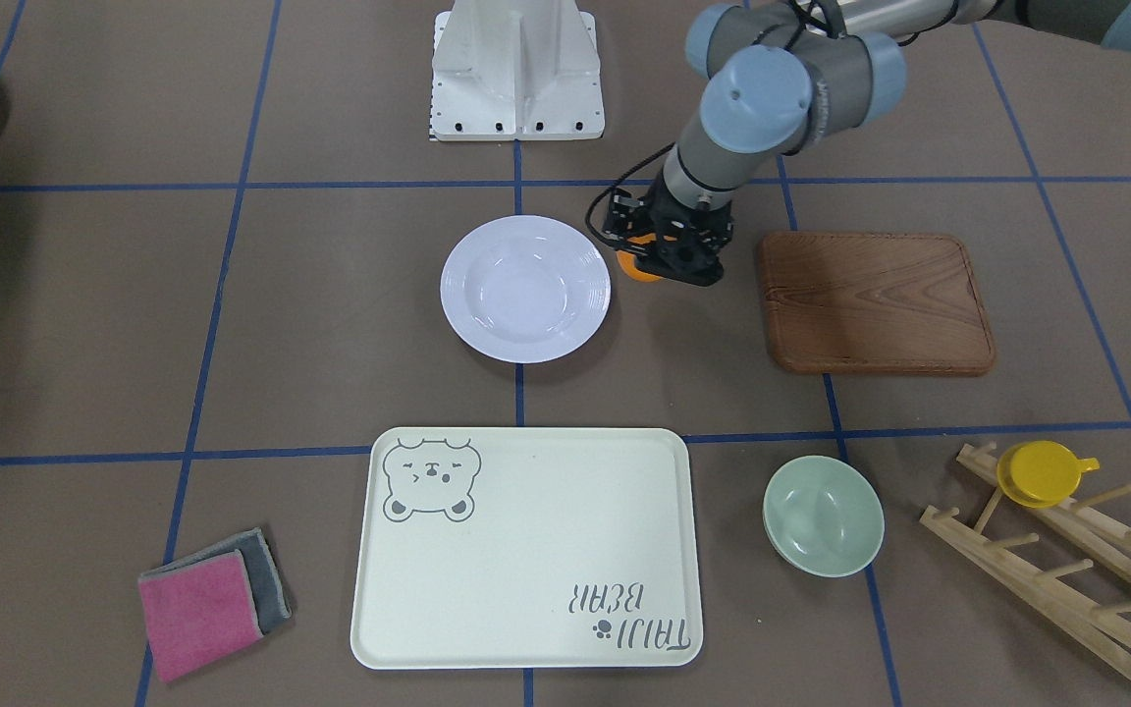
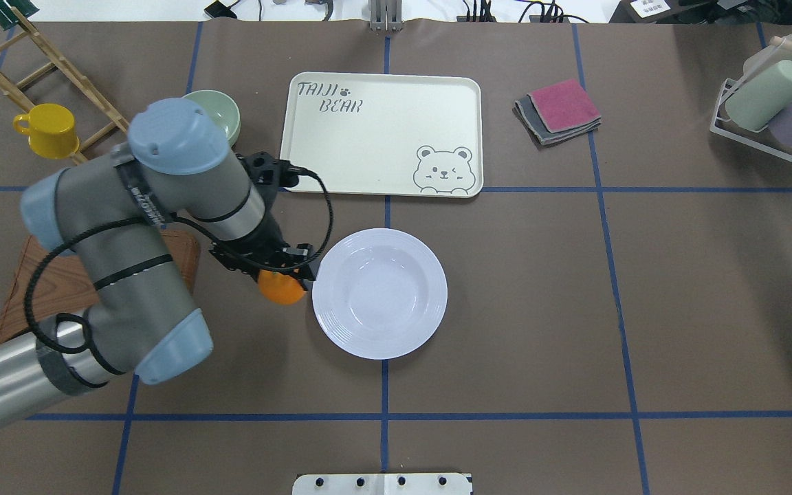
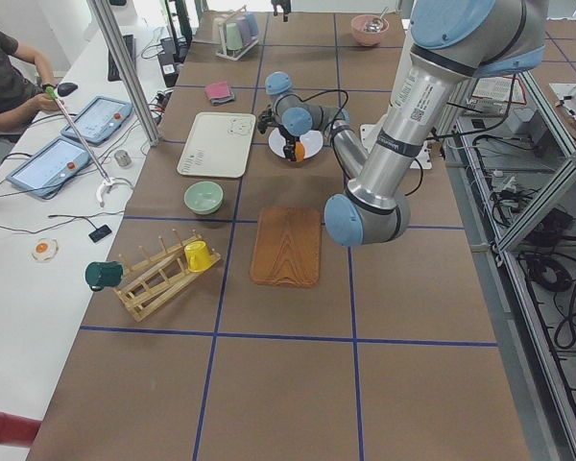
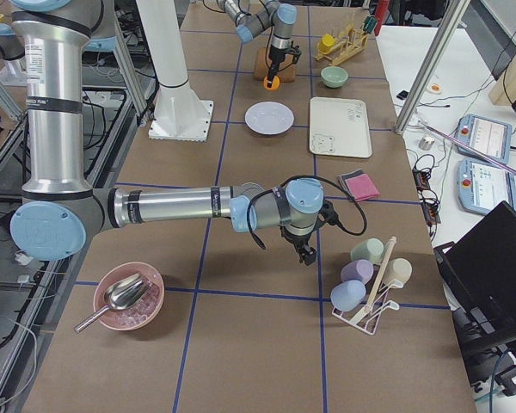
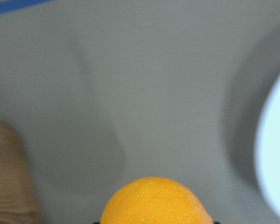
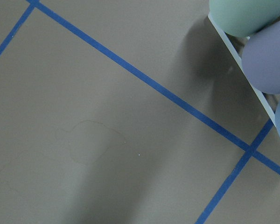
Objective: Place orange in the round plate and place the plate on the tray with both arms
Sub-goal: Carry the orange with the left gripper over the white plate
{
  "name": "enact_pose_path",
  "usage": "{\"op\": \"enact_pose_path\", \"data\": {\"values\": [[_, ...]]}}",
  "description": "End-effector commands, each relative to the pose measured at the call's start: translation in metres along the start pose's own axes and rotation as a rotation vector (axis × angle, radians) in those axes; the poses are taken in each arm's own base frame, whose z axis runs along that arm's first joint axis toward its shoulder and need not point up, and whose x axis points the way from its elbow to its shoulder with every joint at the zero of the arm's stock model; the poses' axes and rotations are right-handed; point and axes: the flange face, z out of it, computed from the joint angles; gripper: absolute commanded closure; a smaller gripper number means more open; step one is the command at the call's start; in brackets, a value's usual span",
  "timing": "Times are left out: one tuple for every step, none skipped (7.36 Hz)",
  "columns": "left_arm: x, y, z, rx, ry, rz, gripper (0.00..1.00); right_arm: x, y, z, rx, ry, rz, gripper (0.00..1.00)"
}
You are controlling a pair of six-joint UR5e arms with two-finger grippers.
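My left gripper (image 2: 280,273) is shut on the orange (image 2: 280,289), a small bright fruit that fills the bottom of the left wrist view (image 5: 154,201). It hangs just beside the rim of the round white plate (image 2: 379,293), on the wooden board's side, not over the plate. The plate (image 1: 524,288) is empty and rests on the table mat. Beyond it lies the cream tray (image 2: 382,134) with its bear drawing, also empty (image 1: 526,550). My right gripper (image 4: 307,255) shows in the exterior right view and at the top edge of the left view, far from the plate, and I cannot tell if it is open or shut.
A brown wooden board (image 1: 875,302) lies under my left arm. A pale green bowl (image 1: 823,515), a yellow cup (image 1: 1042,473) on a wooden rack, and folded cloths (image 1: 212,599) sit around the tray. A cup rack (image 2: 774,110) stands near my right gripper.
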Motion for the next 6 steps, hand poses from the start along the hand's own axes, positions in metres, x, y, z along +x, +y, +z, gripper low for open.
{"op": "enact_pose_path", "data": {"values": [[0.085, -0.024, 0.015, 0.056, -0.022, -0.039, 1.00, -0.003, -0.005, 0.002, -0.001, -0.003, -0.012, 0.00], [0.100, -0.037, 0.046, 0.049, -0.070, -0.047, 1.00, -0.008, -0.009, 0.005, -0.005, -0.011, -0.021, 0.00], [0.108, -0.031, 0.060, 0.047, -0.081, -0.034, 1.00, -0.010, -0.010, 0.007, -0.005, -0.018, -0.025, 0.00], [0.114, -0.023, 0.070, 0.036, -0.080, -0.020, 1.00, -0.010, -0.011, 0.007, -0.006, -0.019, -0.026, 0.00], [0.114, -0.026, 0.079, 0.040, -0.070, -0.012, 1.00, -0.011, -0.011, 0.011, -0.013, -0.023, -0.029, 0.00], [0.116, -0.027, 0.092, 0.064, -0.080, 0.000, 1.00, -0.015, -0.013, 0.016, -0.021, -0.027, -0.037, 0.00]]}}
